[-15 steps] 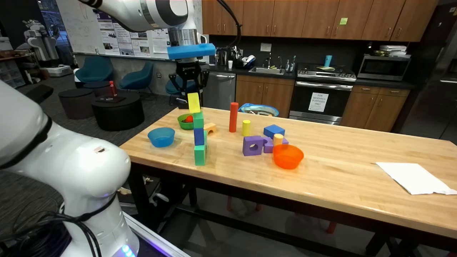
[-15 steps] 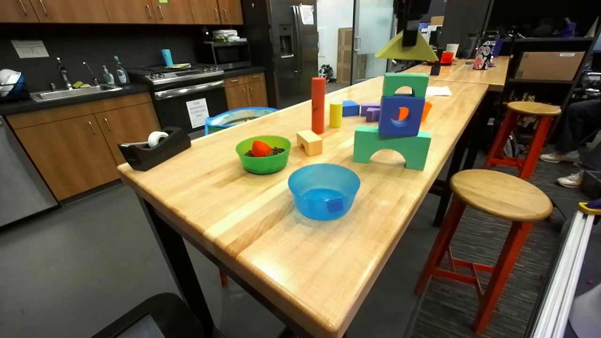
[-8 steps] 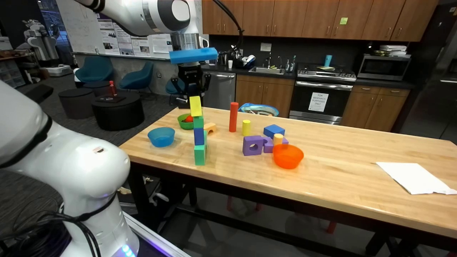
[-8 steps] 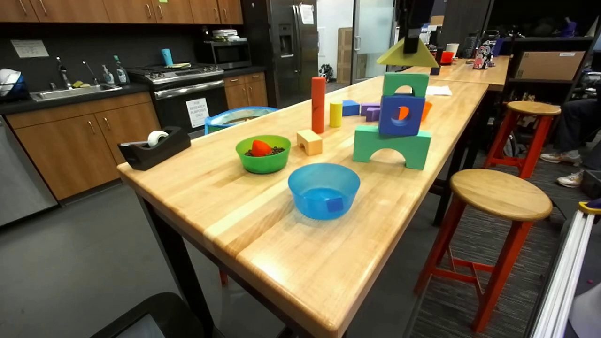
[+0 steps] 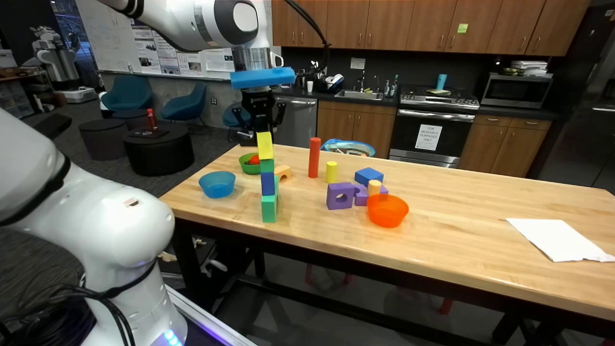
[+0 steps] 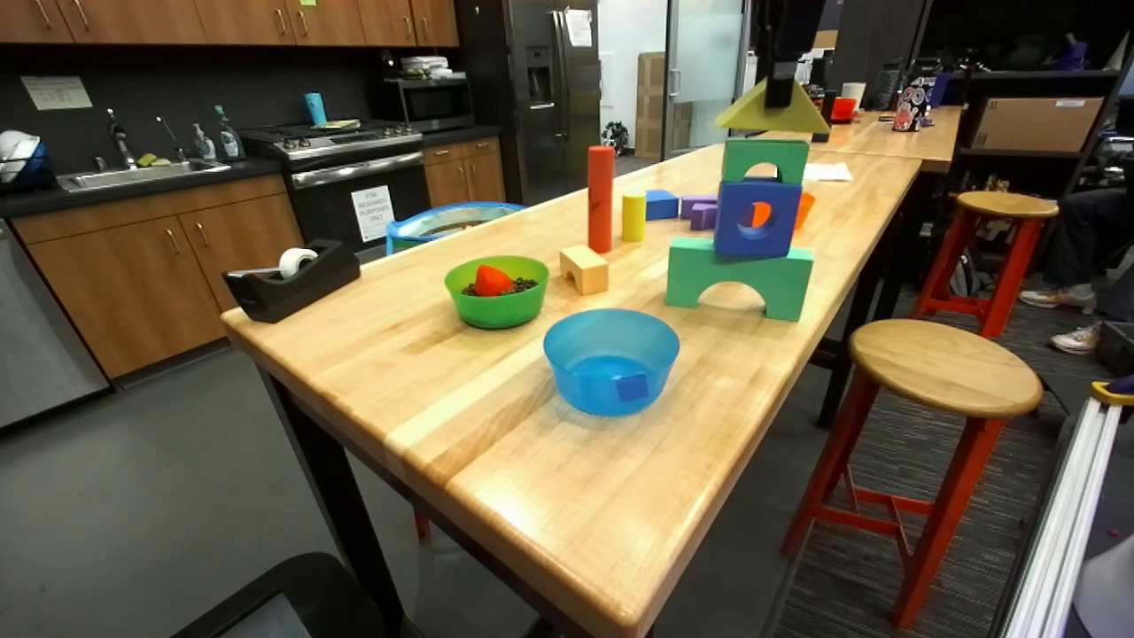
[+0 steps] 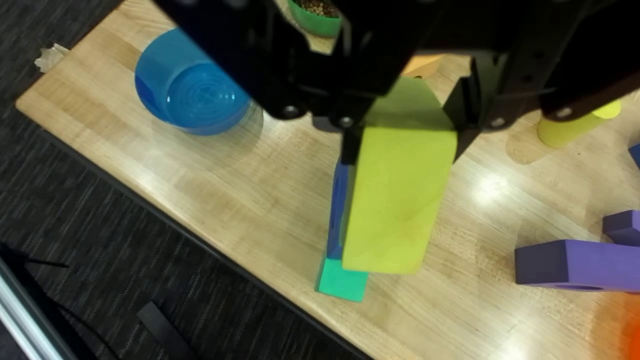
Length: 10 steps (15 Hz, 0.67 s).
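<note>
Yellow triangle (image 7: 397, 200): lower than before, over upper green arch (image 6: 766, 151); contact unclear from here
Claw (image 7: 406, 141): pinching it, jaws block-thickness apart

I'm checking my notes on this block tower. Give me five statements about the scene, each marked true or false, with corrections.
1. The gripper holds the yellow triangular block. True.
2. The smaller green arch block sits on the square blue block. True.
3. The square blue block rests on the tabletop. False: it rests on the larger green arch block.
4. The red cylinder stands taller than the yellow cylinder. True.
5. The yellow cylinder lies on its side. False: it stands upright.
</note>
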### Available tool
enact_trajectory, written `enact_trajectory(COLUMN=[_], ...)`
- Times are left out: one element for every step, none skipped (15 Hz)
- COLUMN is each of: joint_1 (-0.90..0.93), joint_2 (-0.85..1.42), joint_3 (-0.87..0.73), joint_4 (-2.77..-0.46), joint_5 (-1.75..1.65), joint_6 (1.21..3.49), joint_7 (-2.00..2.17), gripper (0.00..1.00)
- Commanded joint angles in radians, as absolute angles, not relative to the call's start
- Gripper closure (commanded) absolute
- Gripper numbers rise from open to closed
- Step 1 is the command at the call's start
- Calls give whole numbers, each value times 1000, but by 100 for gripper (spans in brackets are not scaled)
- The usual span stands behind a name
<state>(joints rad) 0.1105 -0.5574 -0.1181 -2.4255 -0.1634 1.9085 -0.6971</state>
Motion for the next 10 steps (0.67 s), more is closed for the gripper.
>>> enact_trajectory(joint_1=[102, 101, 100, 100, 99, 99, 98, 97, 96, 96], joint_2=[-565, -565, -564, -562, -561, -562, -564, -565, -567, -568], joint_3=[-126, -127, -128, -127, -126, -127, -125, -125, -124, -124], joint_4=[-2435, -2437, -2437, -2437, -2437, -2439, -2442, -2444, -2445, -2447], joint_5=[-159, -159, -159, -158, -159, -158, -159, -160, -160, -161], joint_6=[1924, 1925, 1925, 1922, 1922, 1923, 1924, 1925, 1924, 1925], joint_7=[-720, -721, -722, -719, -716, -716, -713, -711, -711, -710], gripper=[84, 84, 84, 62, 34, 34, 30, 23, 18, 12])
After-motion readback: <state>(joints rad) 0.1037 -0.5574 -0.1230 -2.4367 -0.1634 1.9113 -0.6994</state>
